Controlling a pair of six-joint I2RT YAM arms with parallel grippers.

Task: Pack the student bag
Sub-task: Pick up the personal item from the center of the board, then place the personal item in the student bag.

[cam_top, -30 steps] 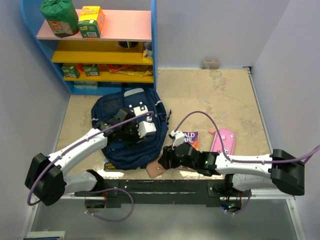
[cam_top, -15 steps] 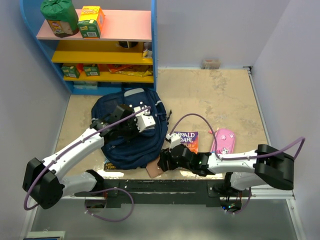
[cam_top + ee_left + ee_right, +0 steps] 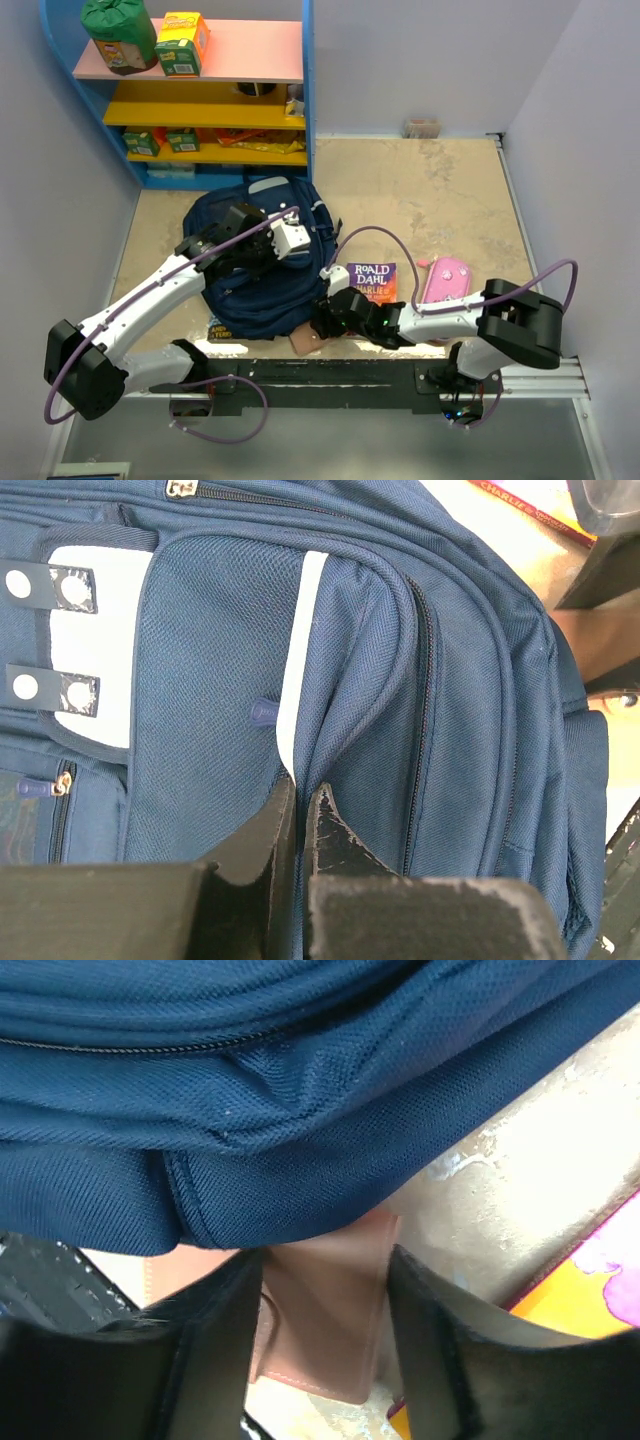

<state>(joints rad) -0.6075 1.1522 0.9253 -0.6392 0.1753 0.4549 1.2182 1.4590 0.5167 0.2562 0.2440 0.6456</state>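
Note:
The student bag (image 3: pixel 262 280) is a navy-blue backpack lying flat left of the table's middle, its white patch (image 3: pixel 95 630) and light stripe (image 3: pixel 300 650) facing up. My left gripper (image 3: pixel 262 250) (image 3: pixel 300 788) rests on top of it, shut, pinching a raised fold of the fabric beside the stripe. At the bag's lower right corner (image 3: pixel 250 1170), my right gripper (image 3: pixel 325 318) (image 3: pixel 322 1260) stands open. Its fingers (image 3: pixel 215 1330) straddle a flat brown leather piece (image 3: pixel 330 1320) (image 3: pixel 308 343) that lies partly under the bag's edge.
A Roald Dahl book (image 3: pixel 372 282) and a pink pencil case (image 3: pixel 446 285) lie right of the bag. Another book's corner (image 3: pixel 215 330) pokes out under the bag's lower left. A blue shelf unit (image 3: pixel 200 90) with snack packs stands at the back left. A black rail (image 3: pixel 330 372) runs along the near edge.
My left gripper closed on the bag's fabric and shifted slightly toward the back. My right arm reached left, bringing its gripper over the brown piece at the bag's corner.

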